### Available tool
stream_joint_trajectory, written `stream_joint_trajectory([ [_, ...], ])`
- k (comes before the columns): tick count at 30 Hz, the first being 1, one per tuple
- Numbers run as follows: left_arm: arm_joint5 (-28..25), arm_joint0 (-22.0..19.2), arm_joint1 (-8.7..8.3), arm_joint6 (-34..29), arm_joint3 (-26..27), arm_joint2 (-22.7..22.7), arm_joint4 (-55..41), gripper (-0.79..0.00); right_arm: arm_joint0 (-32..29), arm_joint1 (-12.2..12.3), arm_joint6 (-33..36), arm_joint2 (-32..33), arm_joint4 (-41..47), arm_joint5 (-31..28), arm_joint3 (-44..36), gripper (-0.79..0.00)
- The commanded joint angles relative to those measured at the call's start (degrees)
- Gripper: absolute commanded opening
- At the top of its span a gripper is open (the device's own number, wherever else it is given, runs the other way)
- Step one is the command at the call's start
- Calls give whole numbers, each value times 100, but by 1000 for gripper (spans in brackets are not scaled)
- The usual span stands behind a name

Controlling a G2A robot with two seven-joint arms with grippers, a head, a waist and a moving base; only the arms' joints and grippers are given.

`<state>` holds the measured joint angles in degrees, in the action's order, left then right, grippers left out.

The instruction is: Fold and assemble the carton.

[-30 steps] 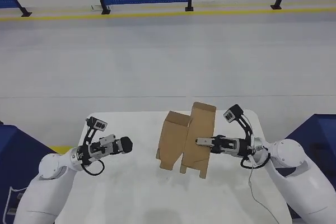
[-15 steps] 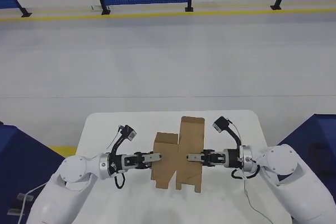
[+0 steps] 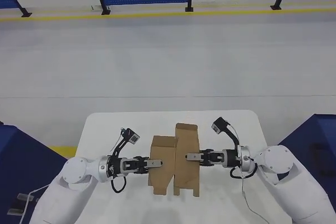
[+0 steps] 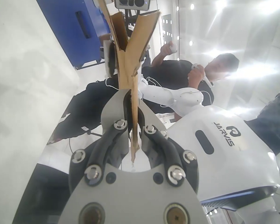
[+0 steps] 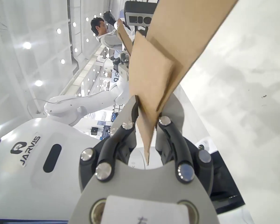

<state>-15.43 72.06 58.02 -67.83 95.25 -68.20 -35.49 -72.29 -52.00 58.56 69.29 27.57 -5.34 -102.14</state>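
The left end effector (image 3: 156, 163), well clear of the carton (image 3: 186, 175) a second ago, now pinches its left edge, closed tight on the cardboard. The carton hangs above the bench (image 3: 101, 129), a little lower. The right end effector (image 3: 191, 157) is loosening its grip on the right edge. Only the left side is now held firmly.

You have the carton (image 3: 183, 175) over the middle of the table (image 3: 101, 123), the left gripper (image 3: 158, 163) holding one side and the right gripper (image 3: 189, 158) letting go of the other.
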Motion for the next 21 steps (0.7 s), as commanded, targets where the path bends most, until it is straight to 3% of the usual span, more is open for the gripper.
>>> stream_joint_trajectory([
  [1, -35, 9, 0, -30, -11, -26, -63, -785, 74, -34, -20, 65, 885, 225, 371, 0],
  [6, -66, 28, -6, -127, -60, -110, -213, -785, 209, -90, 1, 180, 1963, 601, 798, 0],
  [15, 5, 20, 1, -233, -118, -90, -256, -785, 209, -90, 1, 180, 1963, 601, 798, 0],
  [19, 40, -3, 11, -222, -112, -41, -223, -785, 203, -107, -429, 101, 1579, 748, 562, 0],
  [20, 44, -4, 14, -223, -108, -33, -227, -785, 217, -112, -499, 75, 1510, 819, 524, -292],
  [21, 46, -4, 15, -222, -105, -32, -229, -785, 217, -112, -499, 75, 1510, 819, 524, -456],
])
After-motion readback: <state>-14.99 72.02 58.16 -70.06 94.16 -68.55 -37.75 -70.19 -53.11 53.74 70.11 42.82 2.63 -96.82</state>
